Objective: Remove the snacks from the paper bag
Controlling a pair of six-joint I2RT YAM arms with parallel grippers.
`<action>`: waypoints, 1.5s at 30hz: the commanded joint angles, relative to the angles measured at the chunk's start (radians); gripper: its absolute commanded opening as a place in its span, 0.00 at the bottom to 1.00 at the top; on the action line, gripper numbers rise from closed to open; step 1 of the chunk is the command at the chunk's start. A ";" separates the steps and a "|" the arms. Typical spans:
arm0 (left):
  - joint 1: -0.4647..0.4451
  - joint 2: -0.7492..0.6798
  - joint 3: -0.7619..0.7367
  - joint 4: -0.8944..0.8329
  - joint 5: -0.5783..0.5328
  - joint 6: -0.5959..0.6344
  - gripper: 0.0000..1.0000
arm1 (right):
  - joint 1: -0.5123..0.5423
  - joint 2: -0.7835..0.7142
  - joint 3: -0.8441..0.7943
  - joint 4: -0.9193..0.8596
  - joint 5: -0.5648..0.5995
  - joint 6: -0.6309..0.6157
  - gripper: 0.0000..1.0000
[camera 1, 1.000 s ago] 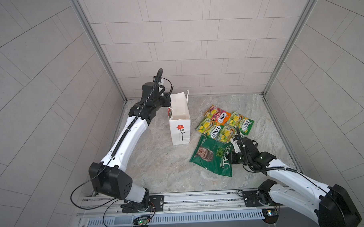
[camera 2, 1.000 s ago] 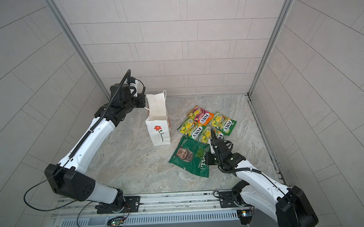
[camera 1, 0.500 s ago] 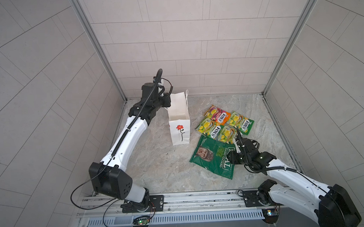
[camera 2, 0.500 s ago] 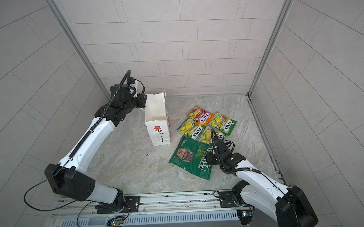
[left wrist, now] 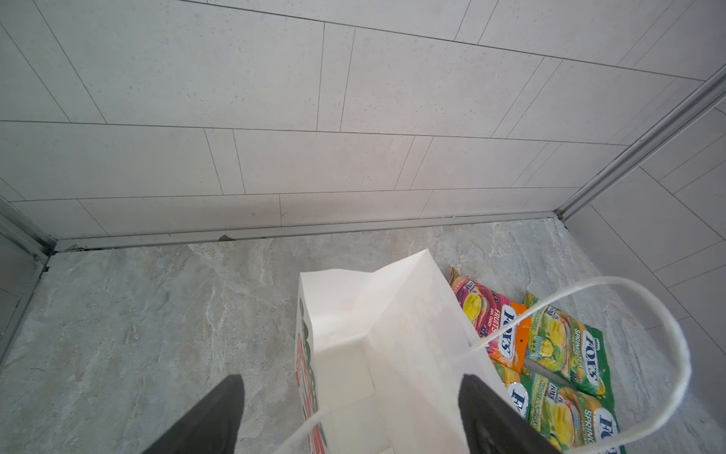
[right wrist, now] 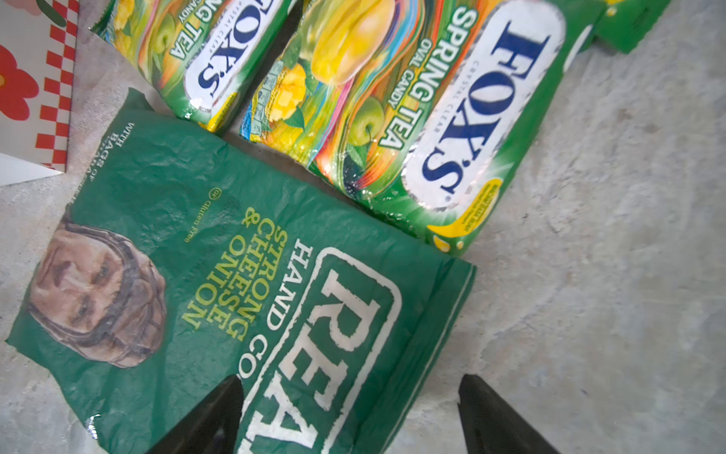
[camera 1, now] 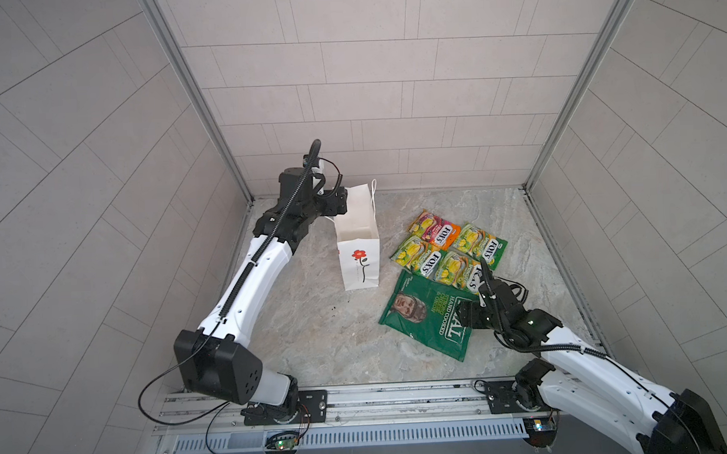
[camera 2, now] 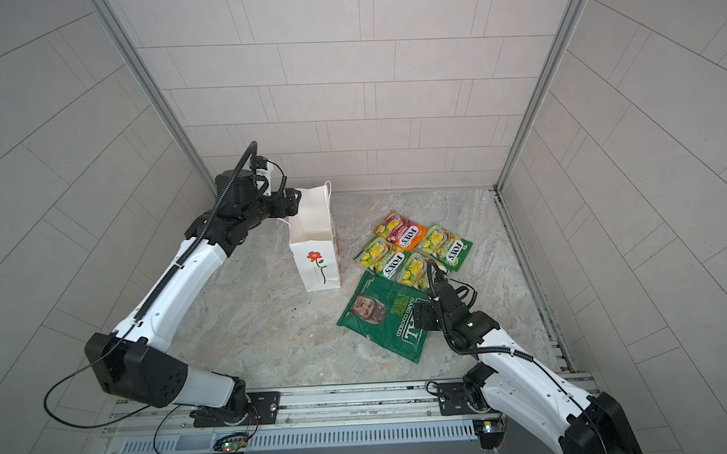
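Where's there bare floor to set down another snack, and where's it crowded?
Bare: the grey marble floor between the white paper carrier bag, left arm and front rail, and along the back wall. Crowded: four glossy FOX'S pouches and the dark green crisp bag, packed together.

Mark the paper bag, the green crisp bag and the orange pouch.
paper bag (camera 1: 361, 264): in a top view, on its front panel beside the flower.
green crisp bag (camera 1: 429, 313): in a top view, on the middle of its printed face.
orange pouch (camera 1: 434, 230): in a top view, on its centre, beside the logo.
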 commanded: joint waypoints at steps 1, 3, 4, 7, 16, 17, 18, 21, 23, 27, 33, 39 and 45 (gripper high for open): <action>0.008 -0.043 -0.017 0.034 0.018 0.019 0.94 | -0.003 -0.020 -0.009 -0.036 0.075 -0.010 0.91; 0.013 -0.054 -0.022 0.038 0.020 0.024 0.96 | -0.005 -0.025 -0.006 -0.040 0.096 -0.010 0.92; 0.014 -0.060 -0.024 0.040 0.020 0.027 0.97 | -0.005 -0.027 -0.004 -0.041 0.105 -0.009 0.92; 0.020 -0.089 -0.042 0.062 0.012 0.031 0.97 | -0.004 -0.035 0.000 -0.044 0.149 -0.006 0.92; 0.020 -0.236 -0.195 0.241 -0.125 -0.001 0.97 | -0.040 -0.025 0.031 -0.052 0.309 -0.011 0.91; 0.019 -0.251 -0.210 0.254 -0.170 -0.011 0.97 | -0.053 -0.020 0.038 -0.052 0.323 -0.016 0.91; 0.019 -0.263 -0.224 0.259 -0.213 -0.019 0.97 | -0.062 -0.011 0.046 -0.052 0.334 -0.026 0.90; 0.021 -0.281 -0.241 0.246 -0.354 -0.044 0.97 | -0.092 0.020 0.074 -0.053 0.376 -0.060 0.90; 0.024 -0.281 -0.237 0.224 -0.426 -0.062 0.97 | -0.118 0.041 0.091 -0.054 0.402 -0.055 0.90; 0.035 -0.289 -0.243 0.204 -0.515 -0.096 0.96 | -0.167 0.081 0.117 -0.002 0.409 -0.061 0.89; 0.055 -0.313 -0.255 0.183 -0.664 -0.135 0.96 | -0.249 0.148 0.170 0.079 0.466 -0.105 0.89; 0.060 -0.349 -0.269 0.127 -0.771 -0.165 0.95 | -0.339 0.241 0.203 0.178 0.511 -0.133 0.89; 0.061 -0.428 -0.434 0.127 -0.850 -0.250 0.94 | -0.363 0.331 0.204 0.272 0.632 -0.110 0.90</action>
